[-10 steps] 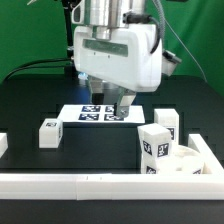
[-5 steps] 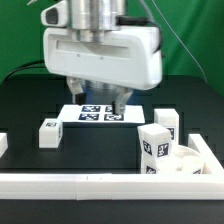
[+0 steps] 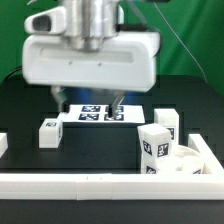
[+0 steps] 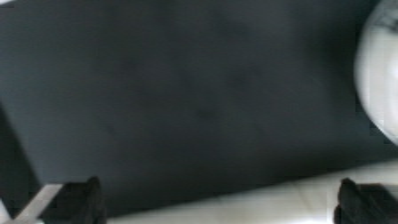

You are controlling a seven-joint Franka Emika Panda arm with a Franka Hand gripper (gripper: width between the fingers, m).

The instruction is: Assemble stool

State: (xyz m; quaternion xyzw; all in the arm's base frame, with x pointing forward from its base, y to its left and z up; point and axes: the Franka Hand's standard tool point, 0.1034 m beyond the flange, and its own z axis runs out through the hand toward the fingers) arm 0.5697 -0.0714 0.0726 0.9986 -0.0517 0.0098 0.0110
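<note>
My gripper (image 3: 90, 102) hangs over the back middle of the black table, above the marker board (image 3: 100, 114). Its jaws are wide apart and hold nothing. One blocky white stool leg (image 3: 48, 133) with a tag lies at the exterior view's left. Two more tagged legs (image 3: 153, 143) (image 3: 167, 122) stand at the right, by the round white seat (image 3: 184, 163) in the front right corner. In the wrist view the gripper (image 4: 224, 204) shows two dark fingertips (image 4: 79, 200) far apart over dark table and a pale blurred band.
A long white border rail (image 3: 90, 183) runs along the front edge. Another rail (image 3: 208, 150) stands at the right, and a short white piece (image 3: 3, 144) at the left edge. A green backdrop is behind.
The gripper has moved toward the exterior view's left and looms larger in the picture. Its jaws stay open and empty. The stool parts have not moved.
</note>
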